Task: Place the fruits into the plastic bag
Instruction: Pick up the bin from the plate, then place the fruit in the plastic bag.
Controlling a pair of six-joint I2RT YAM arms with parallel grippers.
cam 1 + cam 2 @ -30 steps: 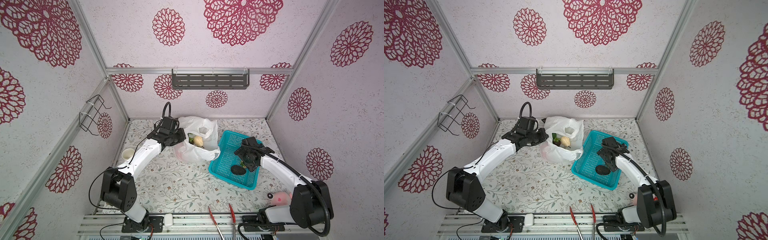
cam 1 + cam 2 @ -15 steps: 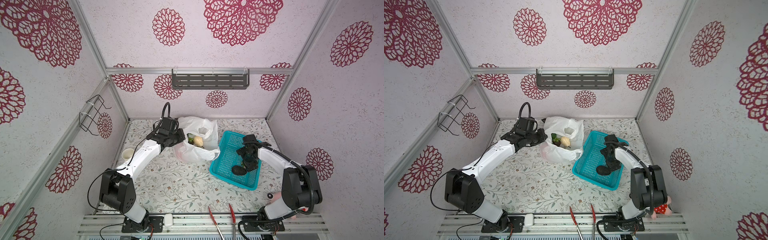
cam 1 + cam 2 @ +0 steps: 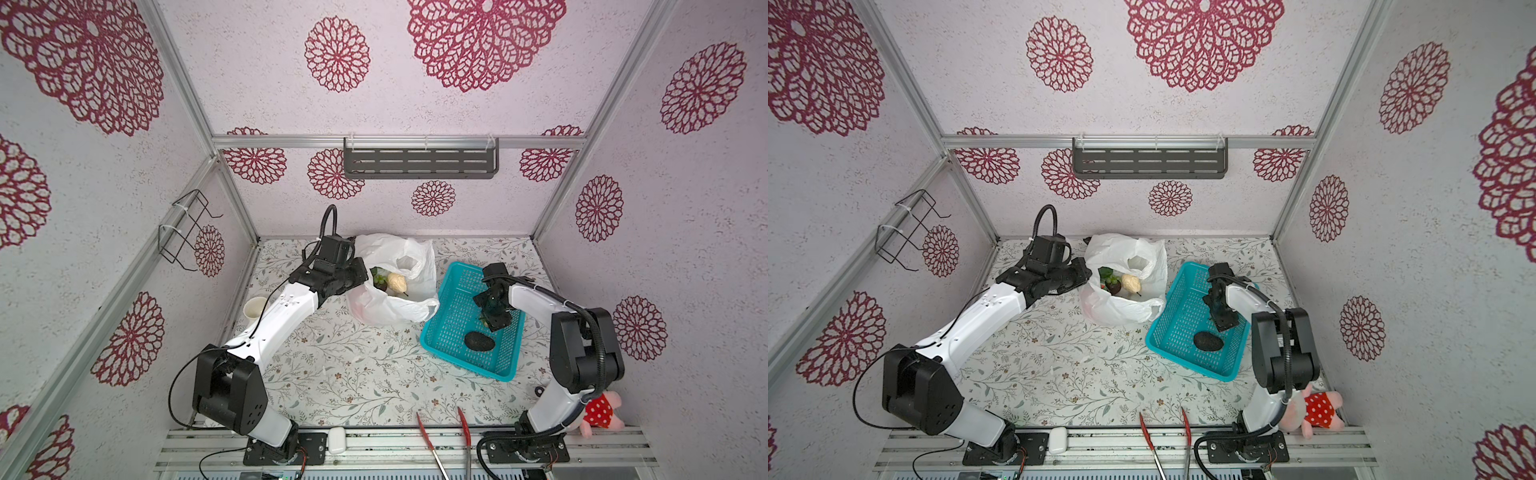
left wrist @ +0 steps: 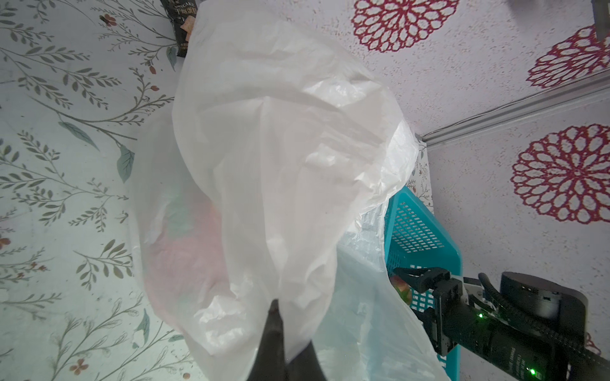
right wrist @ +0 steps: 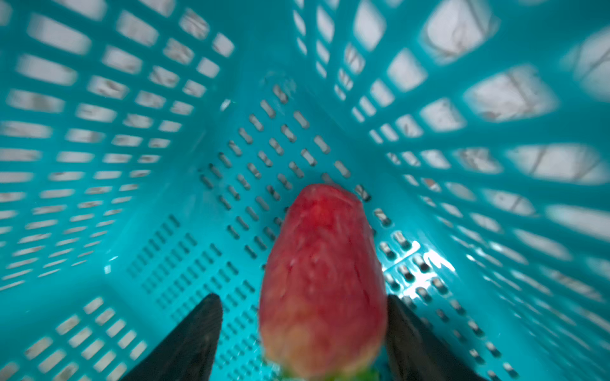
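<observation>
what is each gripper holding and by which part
Left gripper pinches the plastic bag by the rim of its mouth. Right gripper straddles the strawberry in the basket, jaws not yet closed on it: nothing held.

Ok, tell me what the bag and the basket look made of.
The bag: thin plastic film, slightly glossy; it crinkles, and pink shows through it in the left wrist view.
The basket: rigid moulded plastic, probably, smooth with a sheen; evenly slotted walls and floor.
</observation>
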